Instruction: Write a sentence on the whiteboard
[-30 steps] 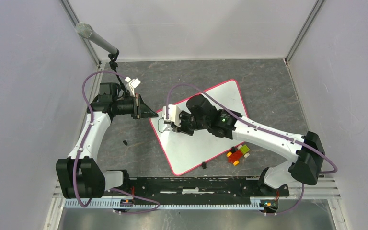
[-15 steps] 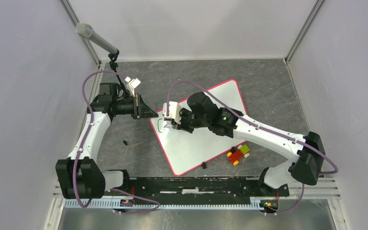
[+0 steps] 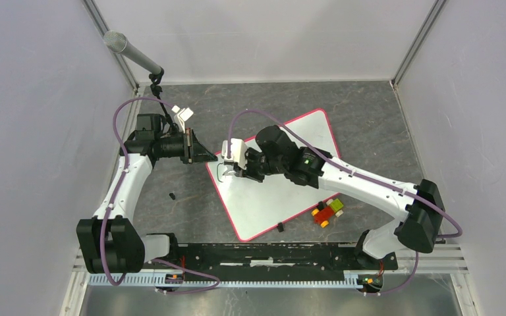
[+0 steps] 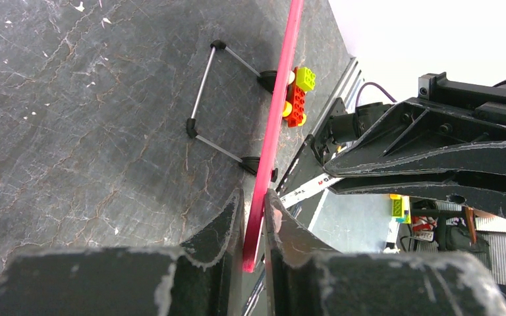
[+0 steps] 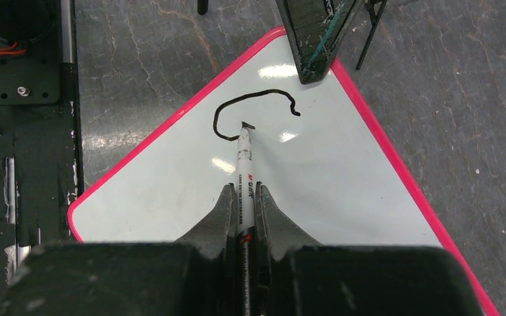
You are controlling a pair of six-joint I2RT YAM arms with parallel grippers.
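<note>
The whiteboard (image 3: 267, 204) lies tilted on the dark table, white with a red-pink rim. My left gripper (image 3: 208, 157) is shut on its left corner; the left wrist view shows the rim (image 4: 278, 125) edge-on between my left gripper's jaws (image 4: 253, 220). My right gripper (image 5: 242, 192) is shut on a white marker (image 5: 244, 164), tip down on the board (image 5: 316, 191). Of the sentence only one black curved stroke (image 5: 250, 95) shows, near that corner. In the top view my right gripper (image 3: 232, 166) hovers over the stroke.
Coloured toy bricks (image 3: 328, 212) lie by the board's near right edge. A small black cap (image 3: 172, 195) lies left of the board. A microphone (image 3: 132, 52) on a stand is at the back left. A wire stand (image 4: 204, 99) lies under the board.
My right gripper has shifted slightly left and away with the marker on the board. The left arm and the board have not moved.
</note>
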